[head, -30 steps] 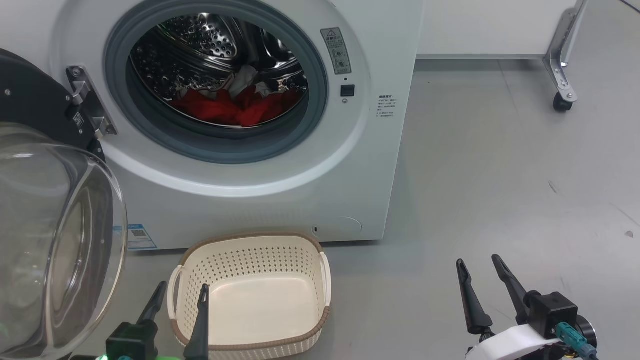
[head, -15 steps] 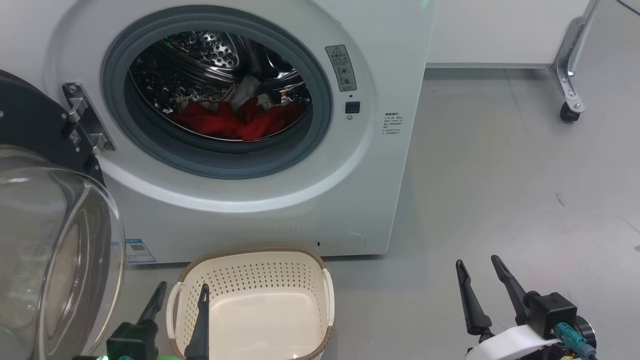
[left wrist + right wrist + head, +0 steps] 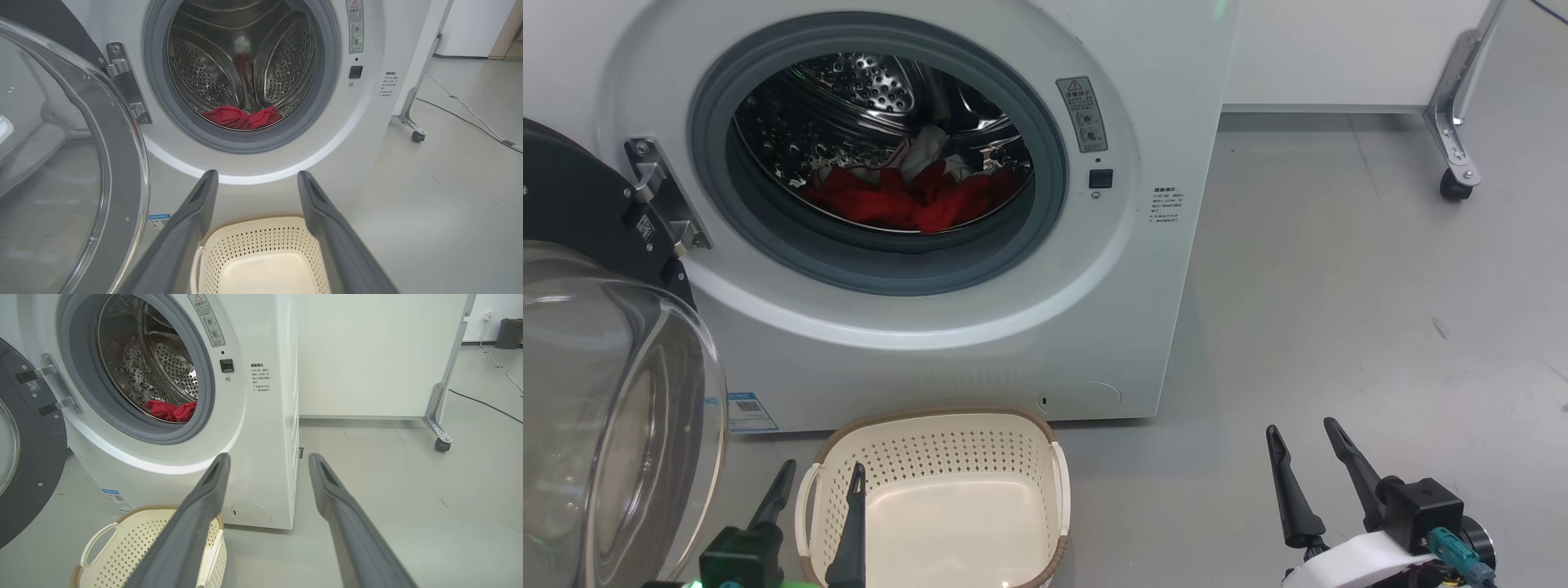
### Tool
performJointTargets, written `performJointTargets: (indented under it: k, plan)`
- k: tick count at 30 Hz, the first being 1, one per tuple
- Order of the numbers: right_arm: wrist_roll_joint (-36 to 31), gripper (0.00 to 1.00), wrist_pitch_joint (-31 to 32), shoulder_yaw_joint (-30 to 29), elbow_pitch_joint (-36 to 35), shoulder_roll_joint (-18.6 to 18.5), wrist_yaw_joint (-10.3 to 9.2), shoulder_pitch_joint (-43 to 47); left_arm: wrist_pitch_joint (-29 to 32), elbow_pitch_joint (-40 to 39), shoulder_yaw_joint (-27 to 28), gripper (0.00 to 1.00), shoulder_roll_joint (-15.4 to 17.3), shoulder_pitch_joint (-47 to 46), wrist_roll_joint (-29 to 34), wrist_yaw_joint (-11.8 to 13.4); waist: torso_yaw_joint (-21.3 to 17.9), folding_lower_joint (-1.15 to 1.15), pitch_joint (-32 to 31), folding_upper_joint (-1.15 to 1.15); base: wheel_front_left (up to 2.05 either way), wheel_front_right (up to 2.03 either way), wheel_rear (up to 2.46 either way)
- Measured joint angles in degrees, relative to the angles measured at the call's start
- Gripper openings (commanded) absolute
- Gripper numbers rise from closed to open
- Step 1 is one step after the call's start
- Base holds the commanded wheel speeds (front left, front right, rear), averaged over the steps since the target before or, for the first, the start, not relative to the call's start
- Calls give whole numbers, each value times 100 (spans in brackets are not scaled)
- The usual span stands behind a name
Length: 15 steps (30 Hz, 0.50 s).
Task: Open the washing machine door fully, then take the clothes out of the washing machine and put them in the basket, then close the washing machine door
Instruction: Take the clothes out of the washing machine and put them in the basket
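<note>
The white washing machine (image 3: 980, 343) stands with its door (image 3: 596, 408) swung wide to the left, glass bowl bulging toward me. Red clothes (image 3: 907, 200) with a white part lie low in the steel drum, also visible as red clothes (image 3: 241, 117) and clothes (image 3: 171, 410). The cream basket (image 3: 939, 441) sits on the floor before the machine, with nothing in it. My left gripper (image 3: 821, 482) hangs open over the basket's left rim. Off to the right of the machine, over bare floor, my right gripper (image 3: 1303, 441) is open too.
A white panel on a metal leg with a caster (image 3: 1454, 184) stands at the back right. A cable (image 3: 470, 114) runs along the floor there. The grey floor (image 3: 1339, 310) stretches right of the machine.
The whole head view has shifted downward a little, so the camera moved. Both grippers, the clothes and the basket hold their places.
</note>
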Motion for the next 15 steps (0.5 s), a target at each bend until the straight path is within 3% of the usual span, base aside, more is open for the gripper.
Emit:
performJointTargets:
  k: [15]
  plan:
    - [-7,100,0,49,-60,1,2,0,0,-10,-23,100,-42,-17,8,1,4,0,130,0,0,0,0]
